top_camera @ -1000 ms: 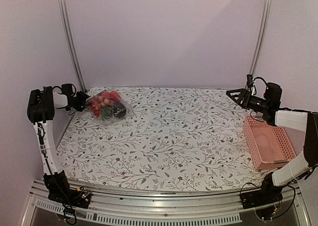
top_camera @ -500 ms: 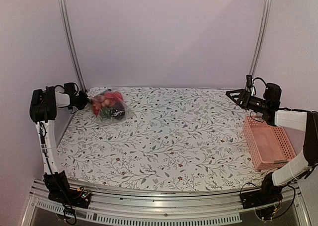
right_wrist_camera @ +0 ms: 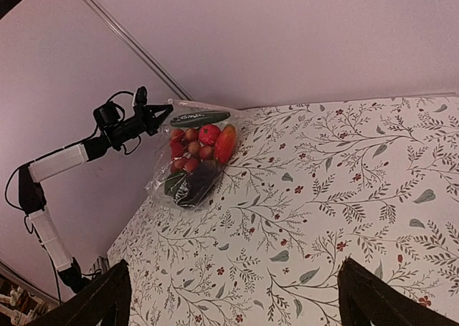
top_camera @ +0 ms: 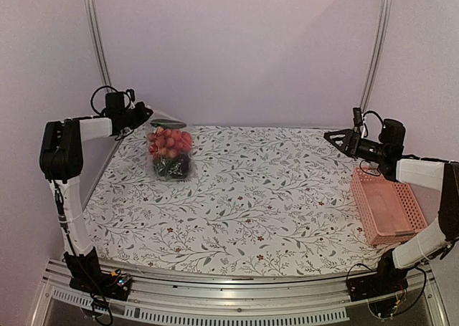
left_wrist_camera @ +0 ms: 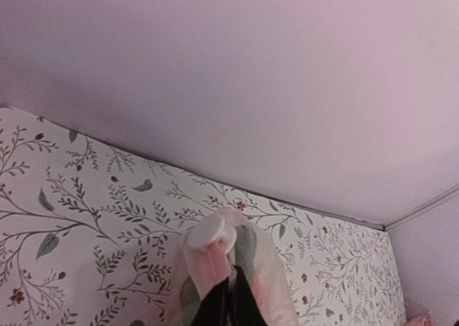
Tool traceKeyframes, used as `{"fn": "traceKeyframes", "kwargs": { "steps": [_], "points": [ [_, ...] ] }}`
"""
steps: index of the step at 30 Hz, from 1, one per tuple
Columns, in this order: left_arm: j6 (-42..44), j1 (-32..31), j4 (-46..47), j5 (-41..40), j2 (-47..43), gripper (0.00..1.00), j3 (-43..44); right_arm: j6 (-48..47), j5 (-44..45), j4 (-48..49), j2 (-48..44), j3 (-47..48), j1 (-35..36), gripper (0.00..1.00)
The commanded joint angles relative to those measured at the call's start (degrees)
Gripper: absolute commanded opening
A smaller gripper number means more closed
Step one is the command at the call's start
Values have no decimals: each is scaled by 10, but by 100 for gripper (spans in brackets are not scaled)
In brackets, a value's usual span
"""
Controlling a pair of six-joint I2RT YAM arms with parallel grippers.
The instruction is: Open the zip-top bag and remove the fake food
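The left gripper (top_camera: 145,114) is clamped tight: its dark fingers (left_wrist_camera: 242,308) sit pressed together with a fold of thin, clear film pinched between them. That film is the top edge of the zip-top bag (top_camera: 171,154). The bag hangs from the grip and sags just below and to the right of the gripper, at the far left corner of the bench (top_camera: 272,204). The plastic is crinkly and see-through, bunched into soft creases near the fingers, where something pale and round shows against it. I cannot tell whether the bottom of the bag rests on the bench.

The fake food (right_wrist_camera: 208,134) is all inside the bag and looks smooth and glossy. There is a cluster of small red round pieces, a longer orange-red piece (right_wrist_camera: 225,143) beside them, a slim dark green one (right_wrist_camera: 197,117) lying across the top near the gripper, and dark purple and green shapes (right_wrist_camera: 195,183) at the bottom.

The bench is covered with a white cloth printed with grey leafy sprigs and small red buds.

Well across the bench, the right gripper (top_camera: 331,135) is spread wide and holds nothing. Just below it at the right edge sits a pink plastic mesh basket (top_camera: 361,204), rectangular with latticed walls.
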Motion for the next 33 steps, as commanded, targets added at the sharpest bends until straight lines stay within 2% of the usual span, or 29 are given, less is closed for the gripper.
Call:
{"fn": "traceKeyframes", "kwargs": {
  "steps": [1, 14, 22, 33],
  "points": [
    [75, -44, 47, 67, -49, 0, -8, -15, -11, -13, -19, 18, 4, 99],
    [213, -165, -19, 147, -127, 0, 5, -43, -13, -25, -45, 30, 52, 93],
    [313, -238, -21, 181, -223, 0, -67, -93, 3, -67, -68, 62, 105, 93],
    [426, -342, -6, 220, -310, 0, -184, -247, 86, -202, -74, 152, 259, 80]
  ]
}}
